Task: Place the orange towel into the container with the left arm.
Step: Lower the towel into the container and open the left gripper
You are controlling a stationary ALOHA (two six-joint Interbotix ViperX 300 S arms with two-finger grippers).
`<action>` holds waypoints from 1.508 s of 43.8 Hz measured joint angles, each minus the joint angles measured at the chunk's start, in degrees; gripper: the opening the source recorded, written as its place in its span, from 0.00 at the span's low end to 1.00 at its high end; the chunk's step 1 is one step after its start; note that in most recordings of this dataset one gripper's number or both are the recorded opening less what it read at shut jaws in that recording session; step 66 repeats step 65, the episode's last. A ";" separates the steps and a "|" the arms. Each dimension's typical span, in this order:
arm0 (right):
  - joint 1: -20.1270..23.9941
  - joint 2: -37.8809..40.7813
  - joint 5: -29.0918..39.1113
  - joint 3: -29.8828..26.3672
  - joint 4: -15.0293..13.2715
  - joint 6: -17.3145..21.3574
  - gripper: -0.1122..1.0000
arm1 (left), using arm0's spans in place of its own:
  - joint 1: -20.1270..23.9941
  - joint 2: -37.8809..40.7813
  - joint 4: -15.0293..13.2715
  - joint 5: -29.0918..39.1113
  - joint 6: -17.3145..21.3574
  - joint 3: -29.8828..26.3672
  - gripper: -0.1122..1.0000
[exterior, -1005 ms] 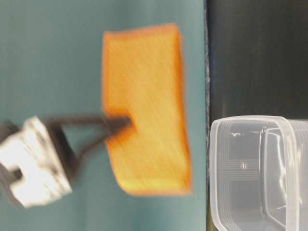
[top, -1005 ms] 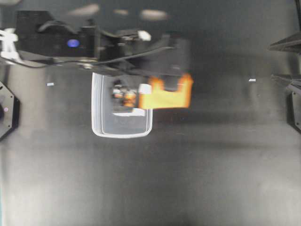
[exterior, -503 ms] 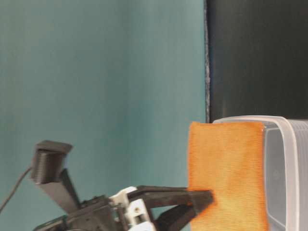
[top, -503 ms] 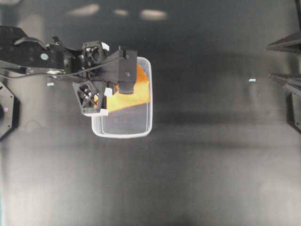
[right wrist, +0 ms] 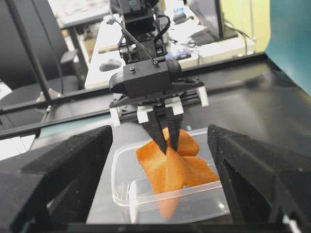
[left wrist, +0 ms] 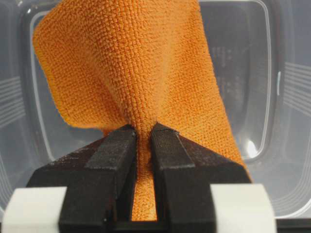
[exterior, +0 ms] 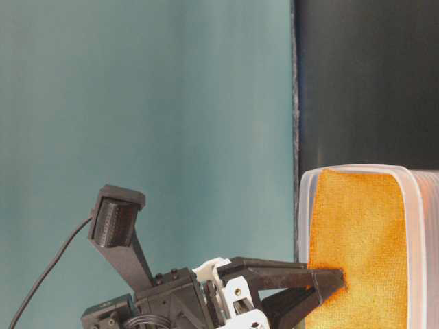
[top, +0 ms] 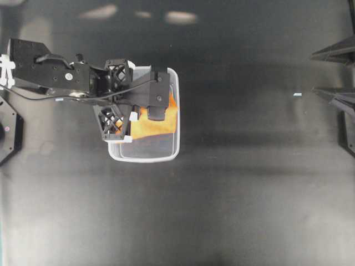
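Observation:
The orange towel [top: 168, 119] hangs from my left gripper [top: 157, 108], down inside the clear container [top: 144, 159]. In the left wrist view the black jaws [left wrist: 143, 130] are shut on a pinched fold of the towel [left wrist: 141, 63], with the tub floor [left wrist: 286, 82] below. In the table-level view the towel [exterior: 357, 233] lies behind the tub wall [exterior: 302, 226], with the fingertips [exterior: 335, 281] on it. In the right wrist view the towel [right wrist: 170, 167] rests partly crumpled in the tub [right wrist: 146, 201]. My right gripper [top: 337, 75] is open and empty at the far right edge.
The table is black. Small white specks lie on it at the right [top: 297, 95] and the left [top: 59, 99]. A black mount [top: 8, 130] sits at the left edge. A teal wall [exterior: 137, 103] stands behind the table.
My left gripper has carried the towel left from beside the tub to over it, then lowered it inside. The towel now sits deeper in the container. The right arm has not moved.

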 measured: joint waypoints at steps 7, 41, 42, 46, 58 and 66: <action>0.00 0.00 0.00 0.00 -0.09 0.00 0.79 | 0.00 0.00 0.00 -0.18 -0.26 0.09 0.20; 0.00 0.00 -0.09 0.00 0.00 0.00 0.79 | -2.72 -12.22 0.00 8.17 0.09 -7.03 0.90; 0.00 0.00 0.00 0.00 0.00 0.00 0.79 | -2.72 -13.01 -0.09 8.17 0.00 -6.86 0.90; 0.00 0.00 -0.09 0.00 -0.09 0.00 0.79 | -2.72 -15.64 -0.09 8.26 -0.09 -5.19 0.90; 0.00 0.00 -0.09 0.00 0.00 0.00 0.79 | -2.99 -19.78 -0.09 7.03 -0.53 -0.79 0.90; 0.00 0.00 -0.09 0.00 0.00 0.00 0.79 | -2.99 -21.09 0.00 6.50 -0.70 0.35 0.90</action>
